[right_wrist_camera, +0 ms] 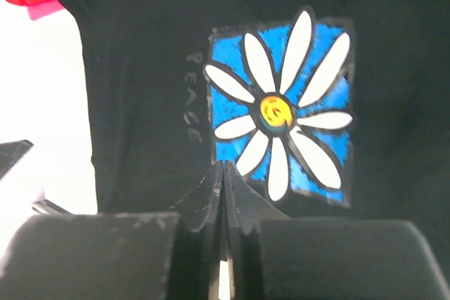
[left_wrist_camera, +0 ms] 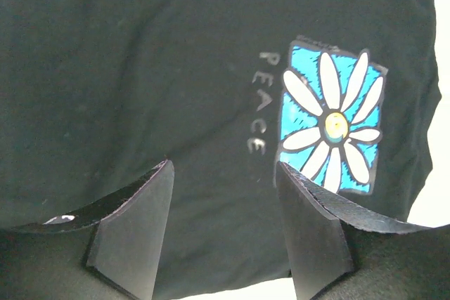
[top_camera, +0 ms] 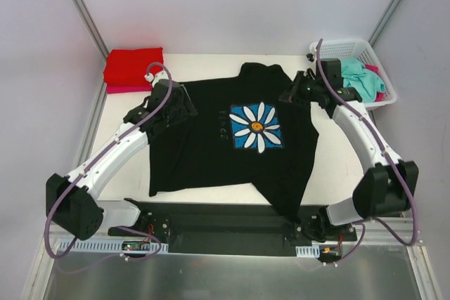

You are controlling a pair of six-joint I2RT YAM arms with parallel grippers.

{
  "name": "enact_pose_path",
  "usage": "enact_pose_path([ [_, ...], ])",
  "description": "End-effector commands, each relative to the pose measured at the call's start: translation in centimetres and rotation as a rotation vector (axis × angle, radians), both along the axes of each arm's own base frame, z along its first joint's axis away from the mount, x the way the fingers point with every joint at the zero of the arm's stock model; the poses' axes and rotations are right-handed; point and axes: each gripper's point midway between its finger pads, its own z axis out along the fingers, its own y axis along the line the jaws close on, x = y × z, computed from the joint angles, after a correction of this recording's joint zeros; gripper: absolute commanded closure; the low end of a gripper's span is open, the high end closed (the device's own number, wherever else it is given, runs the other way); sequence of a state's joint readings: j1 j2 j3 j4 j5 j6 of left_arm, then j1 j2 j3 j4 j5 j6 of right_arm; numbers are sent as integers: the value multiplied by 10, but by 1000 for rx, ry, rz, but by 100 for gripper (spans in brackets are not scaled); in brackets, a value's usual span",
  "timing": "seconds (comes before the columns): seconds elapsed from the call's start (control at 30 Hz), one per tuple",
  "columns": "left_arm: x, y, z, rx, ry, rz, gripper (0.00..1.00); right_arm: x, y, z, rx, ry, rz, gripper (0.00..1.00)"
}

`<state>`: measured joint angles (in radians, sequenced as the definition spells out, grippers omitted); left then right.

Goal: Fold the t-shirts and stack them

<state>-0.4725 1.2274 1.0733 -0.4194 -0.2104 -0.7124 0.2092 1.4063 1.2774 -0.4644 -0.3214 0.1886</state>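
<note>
Right gripper (right_wrist_camera: 223, 168) (jaws pressed together) over black t-shirt (right_wrist_camera: 140, 47), holding nothing.

Daisy tee (top_camera: 211, 152) flat mid table (top_camera: 204, 68), folded tees (top_camera: 133, 64) at far-left corner, basket (top_camera: 377, 56) holding loose tees (top_camera: 355, 75) at far-right, left gripper (top_camera: 186, 107) over tee's left side, right gripper (top_camera: 289, 95) at its right shoulder.
</note>
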Motion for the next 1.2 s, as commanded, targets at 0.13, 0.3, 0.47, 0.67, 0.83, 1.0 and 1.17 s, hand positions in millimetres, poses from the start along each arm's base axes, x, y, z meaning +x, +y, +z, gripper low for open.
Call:
enact_pose_path([
  [0.13,34,-28,-29,-48,-23,-27,66,31,21,-63,35,128,58,99],
  [0.3,36,-14,-59,40,46,37,88,22,14,-112,-95,262,60,99],
  [0.47,35,2,-86,128,121,97,100,8,-4,-143,-199,345,38,99],
  [0.67,23,4,-115,131,207,107,100,-9,-24,-165,-292,398,22,99],
  [0.83,10,-7,-123,82,255,58,100,-35,-16,-163,-240,433,66,99],
  [1.0,-10,-8,-122,82,274,35,100,-86,-5,-150,-158,415,116,99],
  [1.17,-31,-6,-131,74,307,20,100,-136,1,-143,-132,420,142,99],
])
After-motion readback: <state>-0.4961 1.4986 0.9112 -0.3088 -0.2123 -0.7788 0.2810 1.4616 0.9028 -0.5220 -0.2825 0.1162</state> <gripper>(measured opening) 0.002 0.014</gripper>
